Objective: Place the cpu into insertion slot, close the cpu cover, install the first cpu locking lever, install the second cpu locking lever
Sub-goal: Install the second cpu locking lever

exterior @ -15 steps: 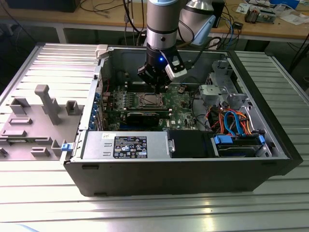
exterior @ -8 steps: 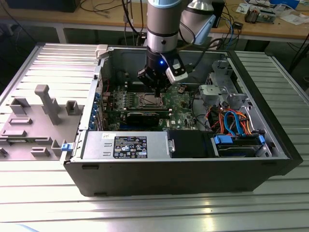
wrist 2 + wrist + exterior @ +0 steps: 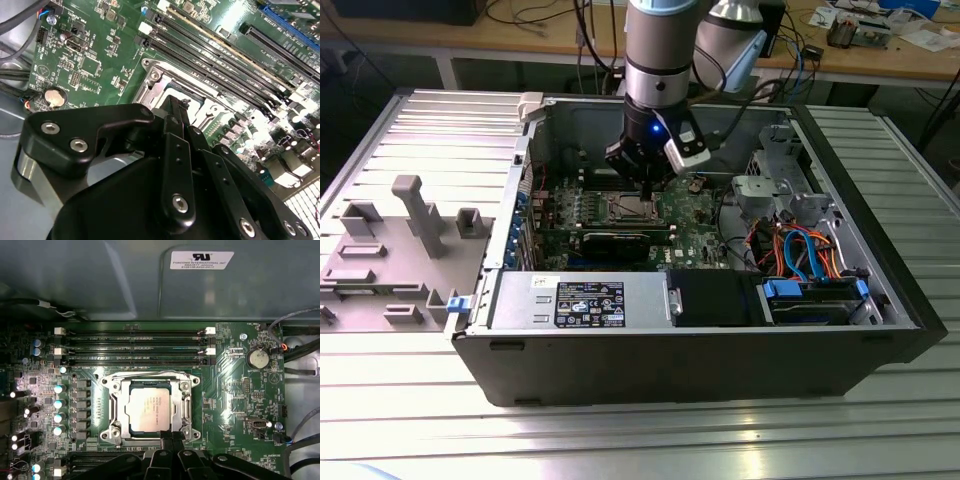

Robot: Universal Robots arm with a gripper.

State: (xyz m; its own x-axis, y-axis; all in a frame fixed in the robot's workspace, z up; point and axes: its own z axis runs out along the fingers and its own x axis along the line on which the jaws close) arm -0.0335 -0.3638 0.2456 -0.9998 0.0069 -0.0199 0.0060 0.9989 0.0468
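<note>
While hanging low inside the open computer case (image 3: pixel 700 360), near the board's middle: one claw (image 3: pixel 645 180) on one arm. Case set mid-counter (image 3: pixel 620 440), on ribbed metal, with one grey moulded fixture (image 3: pixel 390 250) alongside toward the exterior view's left edge.

Counted on the green board (image 3: pixel 225 390) in the first wrist view:
- One cpu (image 3: pixel 150 410), silver-grey top up, lying flat in the insertion slot (image 3: pixel 150 377).
- One cpu cover (image 3: pixel 116 407), lowered around the chip, metal top showing through the square opening.
- Four corner screws on the socket frame.
- Four dark memory slots (image 3: pixel 135 332), as far as countable, running parallel beyond the socket's far edge.
- One round coin battery (image 3: pixel 259 358), off to the socket's side, well apart from it.

Cannot tell whether either locking lever sits latched.

Claw (image 3: pixel 172 436) fingers drawn together, tips side by side with no gap showing and nothing seen between them. Tips down at the socket's edge opposite the memory slots, right at the frame's rim, just beside the cpu rather than over its centre. Cannot tell whether touching the metal or just above it.

Same arrangement from behind the claw (image 3: pixel 175 102) in the second wrist view: black fingers (image 3: pixel 176 150) narrowing to one point over the socket frame, memory slots running diagonally past it, coin battery (image 3: pixel 54 97) off beside the linkage.
</note>
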